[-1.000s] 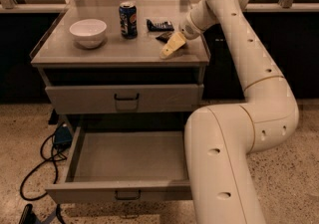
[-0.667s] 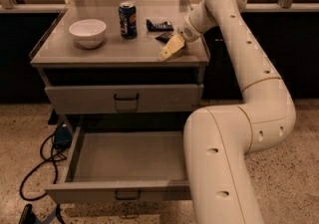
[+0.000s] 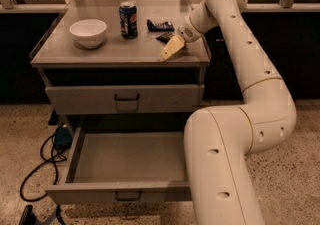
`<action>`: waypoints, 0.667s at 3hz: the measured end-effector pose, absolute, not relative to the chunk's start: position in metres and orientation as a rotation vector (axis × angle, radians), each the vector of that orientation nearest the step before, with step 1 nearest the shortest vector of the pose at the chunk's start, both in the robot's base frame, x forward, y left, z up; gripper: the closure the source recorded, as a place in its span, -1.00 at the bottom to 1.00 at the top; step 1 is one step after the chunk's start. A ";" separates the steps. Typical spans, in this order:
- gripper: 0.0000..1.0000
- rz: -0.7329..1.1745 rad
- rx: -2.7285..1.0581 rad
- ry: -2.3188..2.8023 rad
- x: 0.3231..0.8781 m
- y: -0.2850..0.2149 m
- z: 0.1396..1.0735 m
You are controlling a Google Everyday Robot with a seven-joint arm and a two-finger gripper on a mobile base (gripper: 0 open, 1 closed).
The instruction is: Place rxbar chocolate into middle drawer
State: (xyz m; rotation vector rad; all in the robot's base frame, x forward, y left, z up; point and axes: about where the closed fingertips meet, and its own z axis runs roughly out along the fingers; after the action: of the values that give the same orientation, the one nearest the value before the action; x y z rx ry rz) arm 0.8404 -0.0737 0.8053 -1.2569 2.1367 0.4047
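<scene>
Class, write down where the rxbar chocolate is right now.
In the camera view, the rxbar chocolate lies on the cabinet top, right of the soda can, beside the gripper.

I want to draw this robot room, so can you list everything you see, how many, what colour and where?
cabinet: one, grey, middle of the view
bowl: one, white, left on the cabinet top
soda can: one, blue, upright, right of the bowl
flat packet: one, dark with light print, right of the can
rxbar chocolate: one, dark, in front of the packet
upper drawer: one, grey, shut
middle drawer: one, grey, pulled open
cables: black, on the floor at left
arm: one, cream, at right
gripper: one, yellowish, low over the cabinet top beside the rxbar chocolate
</scene>
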 end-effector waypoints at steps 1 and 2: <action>-0.18 0.405 -1.257 2.137 0.840 -0.074 0.805; 0.29 0.404 -1.257 2.137 0.839 -0.073 0.812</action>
State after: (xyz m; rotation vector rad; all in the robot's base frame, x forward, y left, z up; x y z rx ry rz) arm 0.8387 -0.0732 0.8118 -1.2568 2.1365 0.4044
